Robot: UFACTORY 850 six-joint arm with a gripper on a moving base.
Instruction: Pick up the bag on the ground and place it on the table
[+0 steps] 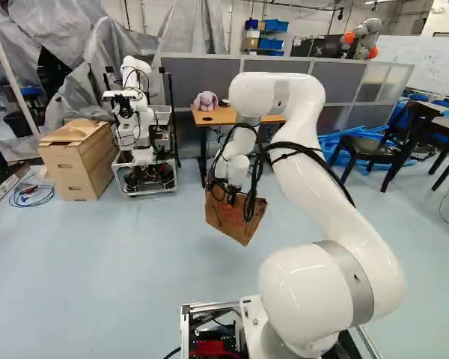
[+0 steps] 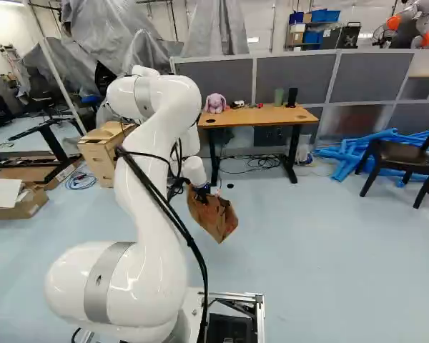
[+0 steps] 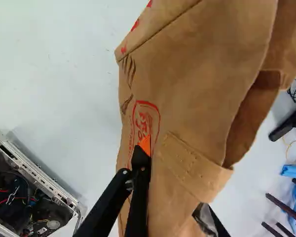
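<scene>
The gripper [image 1: 230, 193] hangs in front of the table, shut on the brown paper bag [image 1: 238, 218]. In the right base view the gripper [image 2: 201, 191] holds the bag [image 2: 216, 218] tilted above the floor, nearer to the base than the wooden-topped table [image 2: 261, 116]. Seen from the wrist, the gripper [image 3: 155, 154] has one finger with an orange pad [image 3: 145, 144] against the bag's printed side [image 3: 182, 98]; the bag mostly hides the other finger. The bag's open mouth faces away from that pad's side.
On the table stand a pink plush toy [image 2: 215, 103], a green cup [image 2: 279, 96] and a black object [image 2: 292, 96]. Another robot [image 1: 138, 120] stands left of the table, beside a wooden box [image 1: 76, 161]. A dark chair [image 2: 404, 161] and blue tubes [image 2: 336, 161] lie to the right.
</scene>
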